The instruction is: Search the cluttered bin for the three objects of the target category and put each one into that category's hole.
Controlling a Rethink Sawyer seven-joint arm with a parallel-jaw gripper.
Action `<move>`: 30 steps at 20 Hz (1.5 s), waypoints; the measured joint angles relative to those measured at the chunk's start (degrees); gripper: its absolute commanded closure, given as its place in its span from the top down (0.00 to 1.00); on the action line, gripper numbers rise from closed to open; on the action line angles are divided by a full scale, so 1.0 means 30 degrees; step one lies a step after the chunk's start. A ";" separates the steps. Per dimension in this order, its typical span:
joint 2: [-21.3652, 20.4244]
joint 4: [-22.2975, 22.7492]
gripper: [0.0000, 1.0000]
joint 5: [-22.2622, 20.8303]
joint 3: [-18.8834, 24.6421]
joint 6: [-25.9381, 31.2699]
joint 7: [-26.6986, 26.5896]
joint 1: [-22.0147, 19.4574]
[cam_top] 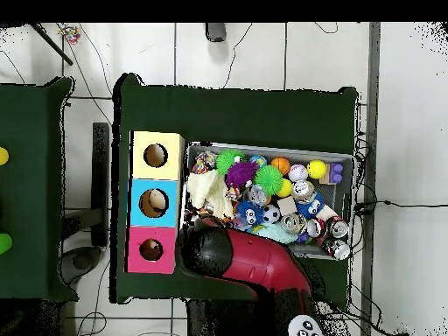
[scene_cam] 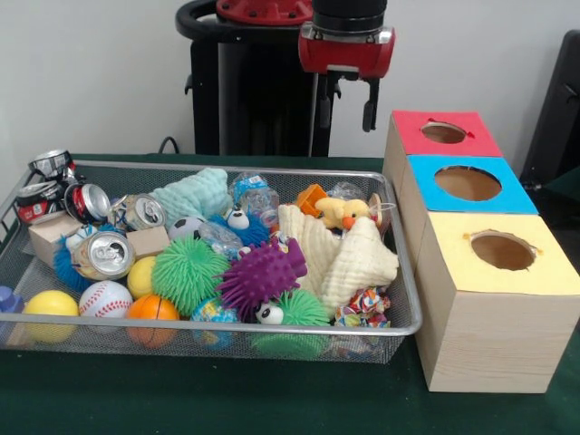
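**Gripper raised above a full bin, nothing picked**

Nearest the front camera stood the yellow-topped box [scene_cam: 494, 304], with the blue-topped box [scene_cam: 467, 190] and the red-topped box [scene_cam: 442, 136] lined up behind it, each with a round hole. Beside them sat the wire mesh bin [scene_cam: 227, 328], packed with balls, spiky rubber toys, crushed cans, folded cloths and a small yellow duck toy [scene_cam: 343, 213]. The gripper [scene_cam: 347, 107] hung well above the bin's far rim, its two fingers [scene_cam: 370, 109] apart and empty, nothing between them. The target category could not be told from these views, so all candidates lay below and toward the camera from the gripper: the baseball [scene_cam: 106, 298] and orange ball [scene_cam: 152, 310] far off to one side, the purple spiky toy [scene_cam: 263, 275] closer to straight beneath.

From overhead, the red arm [cam_top: 262, 262] covered the gripper, so its opening could not be judged there. It reached over the bin's corner [cam_top: 194, 153] closest to the boxes, with the red box's hole [cam_top: 154, 203] just beside the arm's end.

To do the search well, I judged the gripper should descend on an item lying on top and apart from its neighbours, since the cloths and soft toys would snag or drag others along.
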 measured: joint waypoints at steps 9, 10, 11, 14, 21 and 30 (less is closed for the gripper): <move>0.1020 -0.1301 1.00 -0.2064 -0.0353 0.0008 0.0000 0.0412; 0.1098 -0.1422 1.00 -0.2185 -0.0375 0.0008 0.0000 0.0404; 0.1226 -0.1621 1.00 -0.2385 -0.0424 0.0008 0.0000 0.0395; 0.1482 -0.1967 1.00 -0.2644 -0.0510 0.0008 0.0000 0.0367; 0.2270 -0.2654 1.00 -0.2746 -0.0590 0.0008 0.0000 0.0088; 0.4144 -0.3961 1.00 -0.3354 -0.1797 0.0004 0.0000 0.1001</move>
